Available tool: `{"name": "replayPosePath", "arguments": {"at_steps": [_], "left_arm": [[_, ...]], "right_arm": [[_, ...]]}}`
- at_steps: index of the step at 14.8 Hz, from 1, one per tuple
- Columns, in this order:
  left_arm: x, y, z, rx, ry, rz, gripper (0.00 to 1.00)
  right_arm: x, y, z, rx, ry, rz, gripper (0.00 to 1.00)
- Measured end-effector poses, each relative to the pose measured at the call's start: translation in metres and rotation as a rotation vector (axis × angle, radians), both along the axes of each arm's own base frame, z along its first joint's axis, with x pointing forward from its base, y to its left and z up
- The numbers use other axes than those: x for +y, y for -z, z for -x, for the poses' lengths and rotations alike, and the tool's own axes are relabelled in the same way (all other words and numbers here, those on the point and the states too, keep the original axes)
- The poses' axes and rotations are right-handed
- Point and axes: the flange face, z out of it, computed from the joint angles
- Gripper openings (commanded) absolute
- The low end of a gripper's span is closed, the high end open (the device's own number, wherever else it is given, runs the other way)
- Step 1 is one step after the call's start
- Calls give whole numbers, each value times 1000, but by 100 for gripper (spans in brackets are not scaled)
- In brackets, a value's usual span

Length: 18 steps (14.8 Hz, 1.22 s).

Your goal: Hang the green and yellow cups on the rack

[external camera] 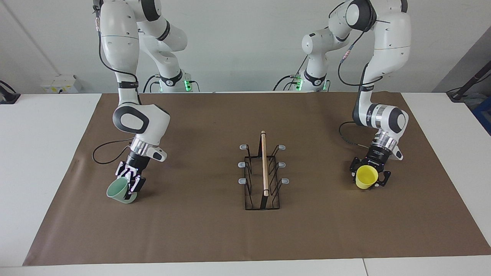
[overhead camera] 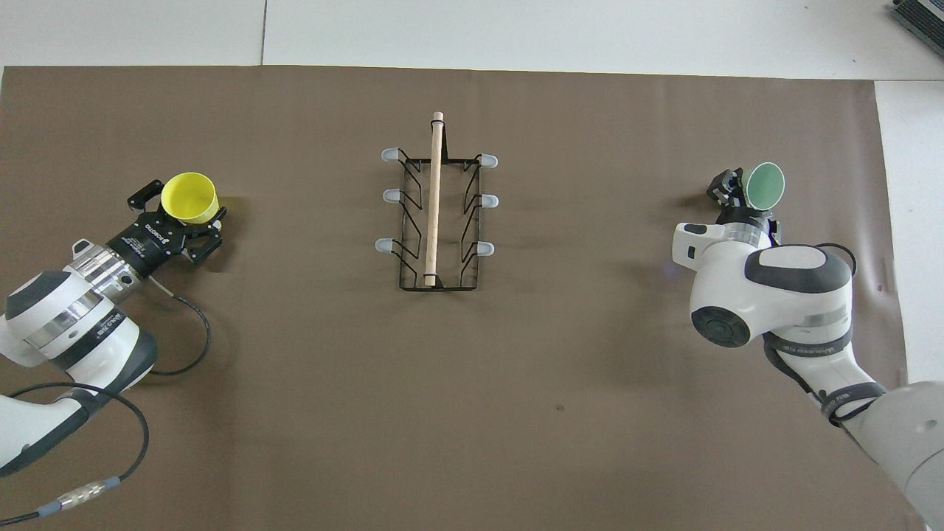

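The yellow cup [external camera: 366, 177] [overhead camera: 189, 198] is at the left arm's end of the mat, tilted with its mouth up and away from the robots. My left gripper [external camera: 367, 181] [overhead camera: 181, 212] is shut on it. The pale green cup [external camera: 119, 190] [overhead camera: 763, 186] is at the right arm's end, tilted the same way, low at the mat. My right gripper [external camera: 130, 184] [overhead camera: 741, 196] is shut on its wall. The rack [external camera: 264, 176] [overhead camera: 435, 214], black wire with a wooden rod and grey-tipped prongs, stands between them mid-mat with nothing on it.
A brown mat [external camera: 245, 237] covers most of the white table. Black cables [external camera: 105, 153] trail on the mat by each wrist. The right arm's elbow [overhead camera: 767, 295] hangs over the mat nearer the robots than the green cup.
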Motion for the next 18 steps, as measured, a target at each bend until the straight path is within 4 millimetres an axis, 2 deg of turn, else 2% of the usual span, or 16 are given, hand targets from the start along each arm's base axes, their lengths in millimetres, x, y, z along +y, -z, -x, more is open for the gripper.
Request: {"name": "replayPosePath", "arguments": {"at_steps": [3,6,9,11,14,18], "left_arm": [[4,-11,-9,-23,55,-52,0],[9,-20,-14,-36,144,-129,0],[12,-44,-26,-39,270,-234,0],[12,-62,-33,-38,362,-315,0],[11,-95,-46,-29,550,-448,0],[12,-139,-63,-23,771,-626,0]], "right_arm": [[4,-8,4,12,-37,-52,0],[-12,-17,6,14,-32,-85,0],[-18,-33,4,-12,-22,-95,0],[-13,-49,0,-44,-14,-107,0],[6,-72,-11,-107,36,-110,0],[35,-85,-20,-106,156,-121,0]]}}
